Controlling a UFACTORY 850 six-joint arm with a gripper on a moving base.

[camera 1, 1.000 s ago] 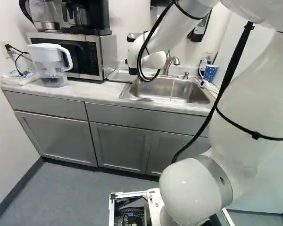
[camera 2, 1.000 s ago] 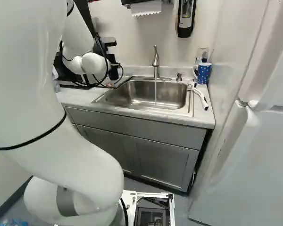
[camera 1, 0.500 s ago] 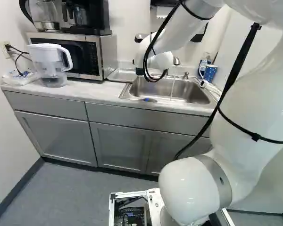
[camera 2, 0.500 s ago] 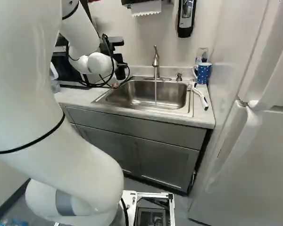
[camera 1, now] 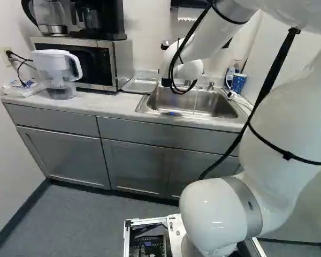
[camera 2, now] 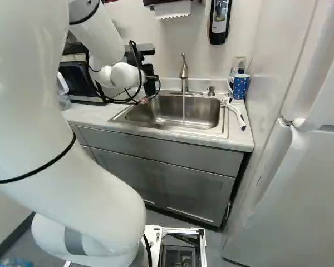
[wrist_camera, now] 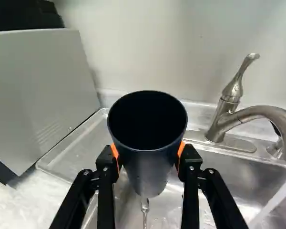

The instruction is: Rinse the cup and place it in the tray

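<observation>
The gripper [camera 2: 150, 87] is squeezing the dark blue cup [wrist_camera: 150, 174] from both sides (water dribbles off its bottom). The arm [camera 1: 207, 40] has moved right in both base views, taking the cup along. The cup is up above the metal sink [camera 1: 224, 108].

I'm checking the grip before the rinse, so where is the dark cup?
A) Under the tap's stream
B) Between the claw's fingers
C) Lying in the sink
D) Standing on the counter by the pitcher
B: in the wrist view the claw has the cup between its fingers, touched from both sides.
</observation>
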